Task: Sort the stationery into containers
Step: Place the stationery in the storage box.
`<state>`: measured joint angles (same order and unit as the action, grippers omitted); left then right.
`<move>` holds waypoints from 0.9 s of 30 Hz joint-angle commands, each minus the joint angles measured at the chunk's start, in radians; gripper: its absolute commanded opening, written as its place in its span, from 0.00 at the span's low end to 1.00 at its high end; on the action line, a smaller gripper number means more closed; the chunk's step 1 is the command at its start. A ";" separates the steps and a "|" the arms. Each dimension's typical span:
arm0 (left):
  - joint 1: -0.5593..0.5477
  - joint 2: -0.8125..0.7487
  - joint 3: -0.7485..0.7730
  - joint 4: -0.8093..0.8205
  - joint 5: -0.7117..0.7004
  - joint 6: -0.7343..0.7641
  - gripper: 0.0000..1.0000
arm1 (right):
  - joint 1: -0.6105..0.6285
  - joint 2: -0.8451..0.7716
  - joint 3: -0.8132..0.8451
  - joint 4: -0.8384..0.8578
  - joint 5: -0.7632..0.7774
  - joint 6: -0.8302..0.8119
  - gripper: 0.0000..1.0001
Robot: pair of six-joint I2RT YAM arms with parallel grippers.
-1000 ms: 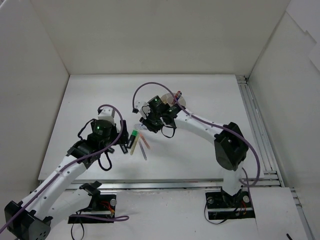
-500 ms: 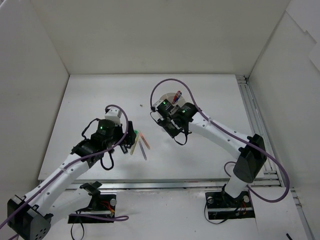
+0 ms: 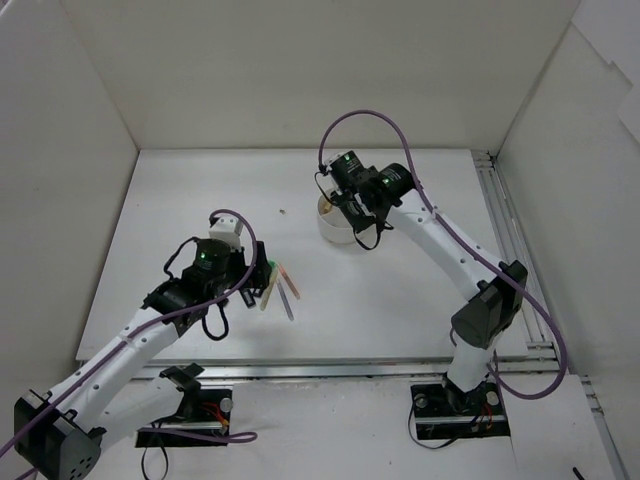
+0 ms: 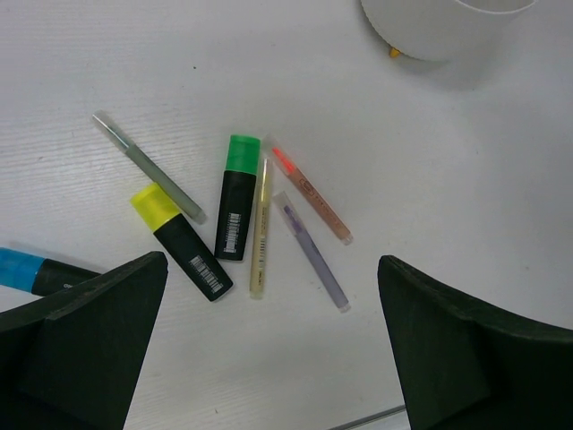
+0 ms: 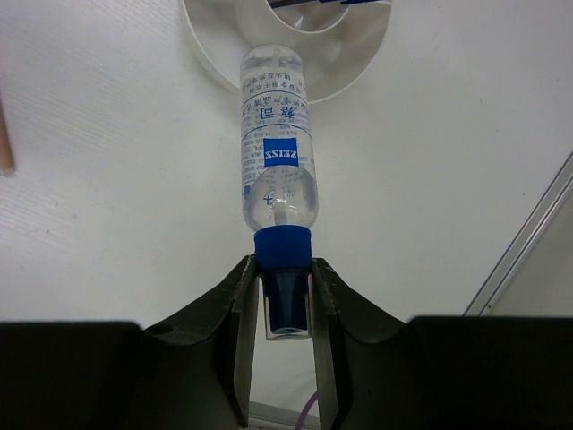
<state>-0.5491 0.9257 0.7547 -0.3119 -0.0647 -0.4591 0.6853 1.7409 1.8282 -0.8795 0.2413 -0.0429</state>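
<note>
Your right pincer (image 5: pixel 285 266) grips the bottle (image 5: pixel 276 170) by its cap at the tub (image 5: pixel 358 64); I'd release it inside next. Left pincer (image 4: pixel 270 264) gapes empty.

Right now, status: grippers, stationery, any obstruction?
Left gripper open, above loose highlighters and pens. Right gripper shut on blue-capped tube, pointing at the white tub. No obstruction seen.

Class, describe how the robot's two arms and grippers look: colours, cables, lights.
Left arm and right arm: white links, black joints. A purple cable loops along each; a green light glows on each wrist. The fingers are black wedges.
</note>
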 commanded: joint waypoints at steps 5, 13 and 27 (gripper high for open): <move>-0.005 0.005 0.008 0.062 -0.033 0.014 1.00 | -0.020 0.094 0.118 -0.101 -0.046 -0.067 0.00; -0.005 0.001 0.000 0.057 -0.055 0.010 1.00 | -0.049 0.181 0.175 -0.119 -0.074 -0.077 0.00; -0.005 0.005 0.003 0.053 -0.067 0.007 1.00 | -0.069 0.267 0.250 -0.119 -0.092 -0.115 0.00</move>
<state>-0.5491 0.9295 0.7403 -0.3058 -0.1112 -0.4568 0.6273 2.0048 2.0319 -0.9840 0.1574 -0.1310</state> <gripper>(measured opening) 0.996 0.235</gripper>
